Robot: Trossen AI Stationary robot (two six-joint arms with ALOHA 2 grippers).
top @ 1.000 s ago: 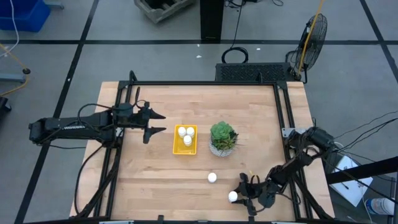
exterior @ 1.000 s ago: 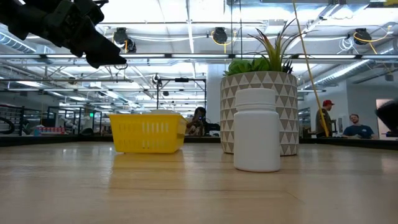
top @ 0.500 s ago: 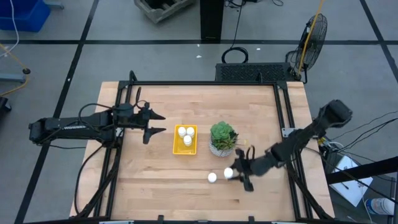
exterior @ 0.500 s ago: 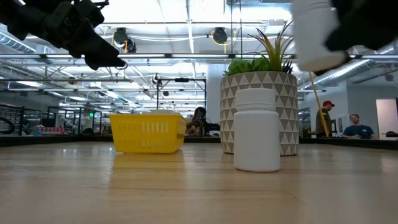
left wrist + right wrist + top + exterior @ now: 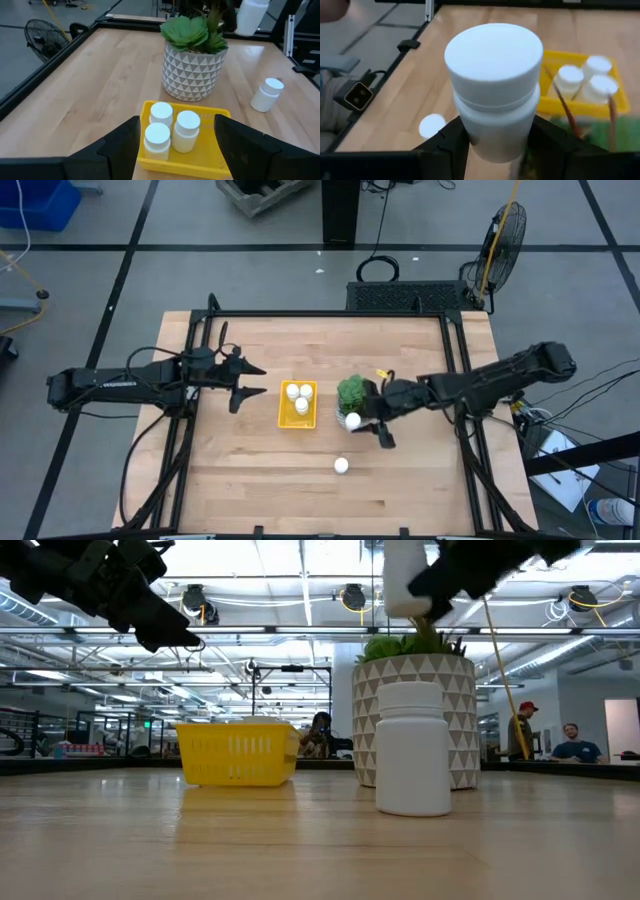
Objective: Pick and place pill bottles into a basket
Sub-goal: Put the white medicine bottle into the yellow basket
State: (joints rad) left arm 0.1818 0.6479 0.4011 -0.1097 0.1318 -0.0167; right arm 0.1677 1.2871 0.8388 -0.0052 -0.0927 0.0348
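Note:
My right gripper (image 5: 366, 421) is shut on a white pill bottle (image 5: 352, 421), held in the air at the near edge of the green potted plant (image 5: 358, 398). The yellow basket (image 5: 298, 404) stands left of the plant with three white bottles in it (image 5: 172, 129). Another white bottle (image 5: 341, 466) stands upright on its base on the table nearer the front edge (image 5: 412, 762). My left gripper (image 5: 255, 380) is open and empty, hovering left of the basket. My right gripper pinches the bottle's body below the cap (image 5: 492, 135) between its two fingers (image 5: 547, 142), one on each side. The fingers come about level from the table's right. The bottle is upright and lifted clear of the table (image 5: 405, 585).
The plant in its patterned white pot (image 5: 415, 715) stands to the right of the basket. A black frame (image 5: 455, 360) runs along the table's edges. People show in the room far behind the table (image 5: 520, 730).
My right gripper has lifted a bottle from the table's near right corner and carried it up, toward the far edge and left, to the plant's near side. The bottle has stayed upright in the fingers. The other bottle has stayed in place.

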